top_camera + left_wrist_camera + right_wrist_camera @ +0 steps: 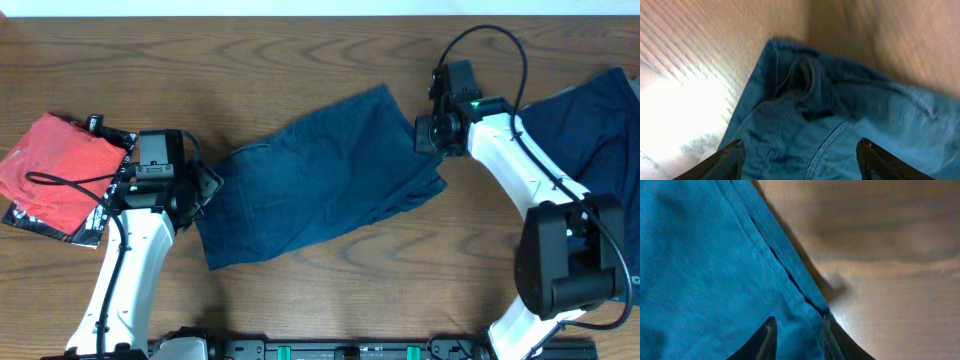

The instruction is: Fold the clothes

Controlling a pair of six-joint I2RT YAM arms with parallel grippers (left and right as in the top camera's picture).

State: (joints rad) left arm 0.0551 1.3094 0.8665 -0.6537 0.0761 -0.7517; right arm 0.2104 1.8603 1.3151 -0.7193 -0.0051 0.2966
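— Judging from how it lies, how will the thing handle?

— Soft, but with some body. The shorts [320, 185] sprawl aslant across the middle of the counter [300, 40], between the two arms and far wider than either pincer. The cloth looks like denim, so I'd guess it has a fair weight, isn't slippery and isn't fragile. The panels are limp and lie in low rumples. Lifted by one pinch it would likely sag and twist, so it wants both ends taken at once.

— Where would you take hold?

— At the stitched edges, where the layers are thickest. The waistband corner [790, 65] lies bunched just ahead of the left pincer [800, 147], whose fingers stand wide apart above the cloth and grasp nothing. At the other end the hem [790, 275] runs down toward the right pincer [797, 335], which is narrowed to a slim gap over that edge. Whether it actually bites the cloth I cannot tell.

— And the surface, the room?

— It's smooth-looking wood grain, so the fabric should slide rather than snag. There's bare wood on both long sides of the shorts to fold into. A second navy garment [590, 130] lies at the right edge, apart from the shorts, and a red cloth [55, 165] sits far left beside the left arm
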